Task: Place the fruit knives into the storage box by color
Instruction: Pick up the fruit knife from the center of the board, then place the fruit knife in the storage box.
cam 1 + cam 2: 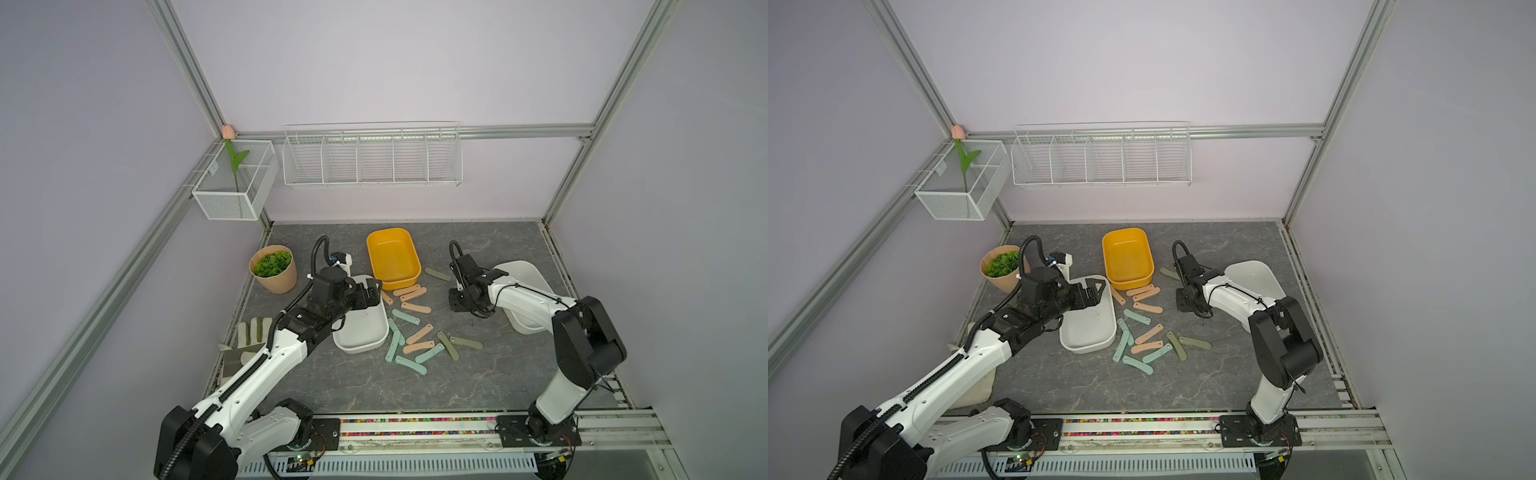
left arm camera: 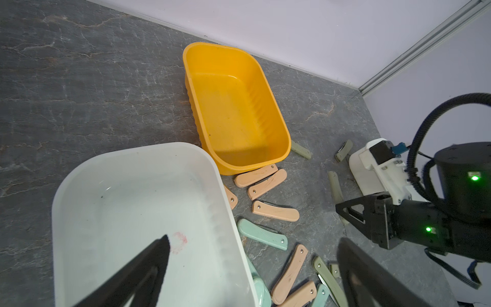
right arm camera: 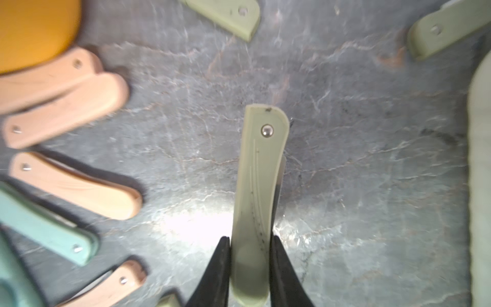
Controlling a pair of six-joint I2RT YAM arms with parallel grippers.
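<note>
Right claw [image 3: 249, 239] clamped tight on the tail of an olive knife [image 3: 261, 164], low centre of the wrist frame, pivot end poking out ahead! Whether it's off the table [image 3: 345, 186] yet, I can't tell. The grip sits right at the end, so I'd call for a slow, straight lift, or that long free end could twist in the pinch. A sliver of blade seems to peek along its right edge too.

Peach knives [image 3: 74, 186] and a teal knife [image 3: 45, 226] crowd the left side, with two more olive knives [image 3: 228, 13] at the top edge, so rise clear of them.

Further out, left claw [image 2: 253, 239] hangs wide open over an empty white box [image 2: 132, 148]. Yellow box [image 2: 279, 125] behind it, empty too.

In both top views the right arm [image 1: 523, 295] covers part of a second white box [image 1: 536, 274], right of centre, the nearest home, I'd guess. The right claw's tips are hidden there, and the wrist shot blurs at its edges.
</note>
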